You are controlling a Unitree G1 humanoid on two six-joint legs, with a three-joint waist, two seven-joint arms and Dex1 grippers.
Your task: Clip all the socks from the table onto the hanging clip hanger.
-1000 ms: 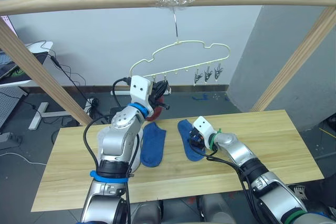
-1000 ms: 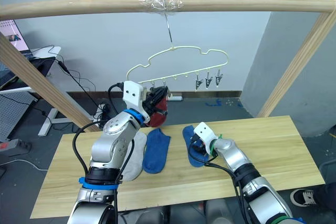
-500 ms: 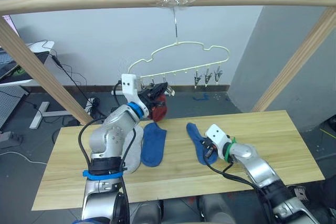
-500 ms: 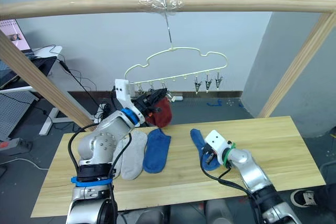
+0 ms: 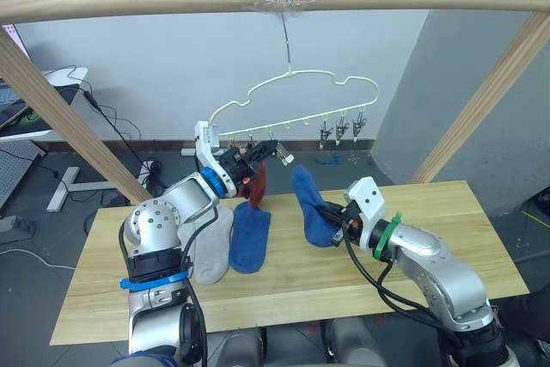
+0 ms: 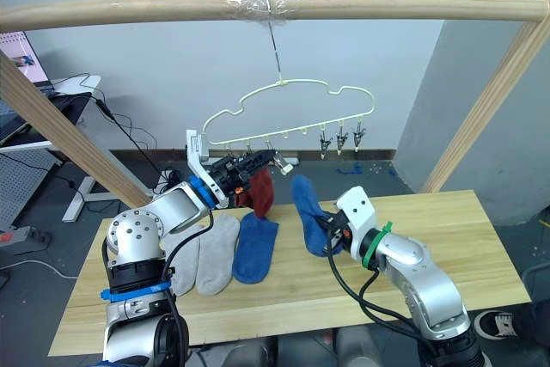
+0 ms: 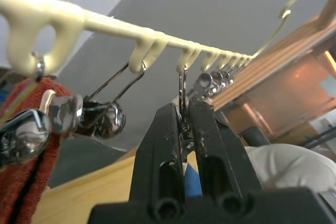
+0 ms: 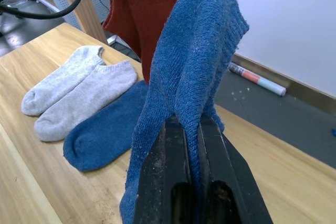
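Black fingers of the left gripper (image 7: pixel 182 129) are raised to the clip hanger (image 5: pixel 292 96) and pinched closed on one metal clip (image 7: pixel 181 90) along its lower bar. The right gripper (image 8: pixel 190 145) is lifted above the table (image 5: pixel 447 238), forearm angled toward the hanger, its fingers closed tight on a blue sock (image 5: pixel 308 204) that stands up and folds over them. Two rust red socks (image 6: pixel 260 191) hang clipped at the hanger's left end. A second blue sock (image 5: pixel 250 238) and two grey socks (image 5: pixel 206 242) lie flat side by side on the table. A few seconds ago the held blue sock lay low at the tabletop; it is now clear of it and nearer the hanger.
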